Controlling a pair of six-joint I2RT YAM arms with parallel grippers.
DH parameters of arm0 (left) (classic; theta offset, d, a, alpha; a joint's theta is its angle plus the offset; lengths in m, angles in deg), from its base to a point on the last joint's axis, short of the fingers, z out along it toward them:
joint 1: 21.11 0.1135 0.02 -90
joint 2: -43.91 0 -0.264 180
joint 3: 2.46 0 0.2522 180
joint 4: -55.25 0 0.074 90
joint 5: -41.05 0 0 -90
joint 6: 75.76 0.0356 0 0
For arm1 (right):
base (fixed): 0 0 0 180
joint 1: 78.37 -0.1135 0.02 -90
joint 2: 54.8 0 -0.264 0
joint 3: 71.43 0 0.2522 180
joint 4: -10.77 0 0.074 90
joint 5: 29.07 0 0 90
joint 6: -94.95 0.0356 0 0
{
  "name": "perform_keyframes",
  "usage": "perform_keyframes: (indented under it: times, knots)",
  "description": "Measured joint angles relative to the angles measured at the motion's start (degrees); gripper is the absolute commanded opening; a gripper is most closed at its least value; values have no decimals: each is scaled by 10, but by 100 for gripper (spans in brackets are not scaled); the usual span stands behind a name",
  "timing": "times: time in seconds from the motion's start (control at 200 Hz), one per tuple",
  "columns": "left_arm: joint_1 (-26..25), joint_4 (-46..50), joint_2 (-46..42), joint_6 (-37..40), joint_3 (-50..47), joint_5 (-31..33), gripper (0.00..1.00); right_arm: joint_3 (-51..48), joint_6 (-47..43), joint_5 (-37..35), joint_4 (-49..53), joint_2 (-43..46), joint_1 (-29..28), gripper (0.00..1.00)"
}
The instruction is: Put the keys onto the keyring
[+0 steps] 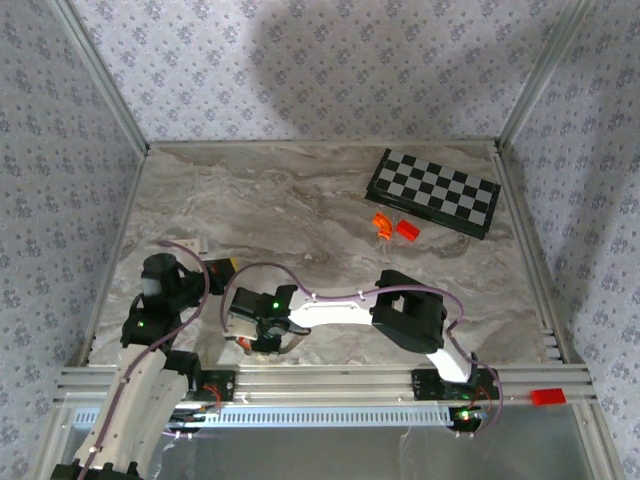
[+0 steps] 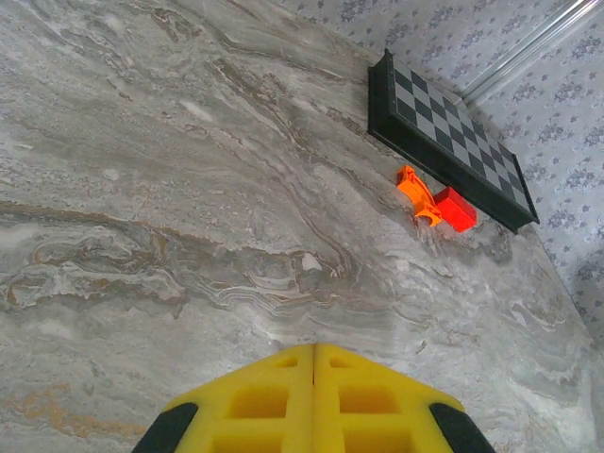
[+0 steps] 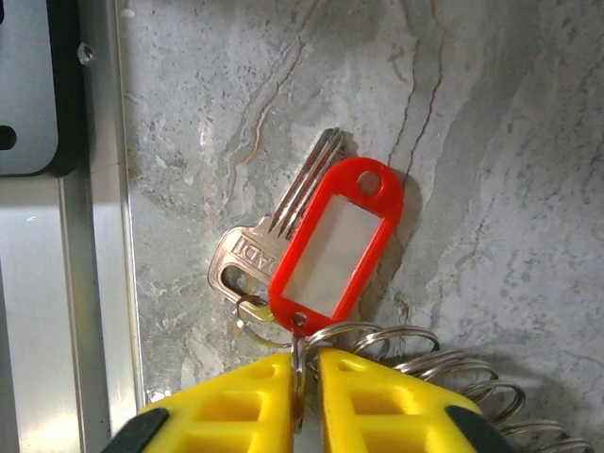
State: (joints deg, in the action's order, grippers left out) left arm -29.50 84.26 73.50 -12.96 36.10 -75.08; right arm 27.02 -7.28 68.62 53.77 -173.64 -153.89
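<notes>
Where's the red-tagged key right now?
In the right wrist view, the key lies on the table beside the near rail, left of centre, just beyond the right gripper, partly under its red tag.

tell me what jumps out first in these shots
The bright red tag lying over a silver key on the marble table grabs the eye in the right wrist view, with the yellow right end effector pinched on a loop of the coiled keyring. Next comes the black-and-white checkerboard at the table's far right, an orange piece and a red block beside it.
</notes>
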Motion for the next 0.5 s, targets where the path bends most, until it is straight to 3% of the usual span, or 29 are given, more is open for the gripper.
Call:
perform_keyframes:
  times: [0.22,0.5]
  knots:
    - [0,0,-3,2,0,0,4,1,-4,2,0,0,0,0]
    - [0,0,-3,2,0,0,0,-20,-3,1,-10,14,2,0]
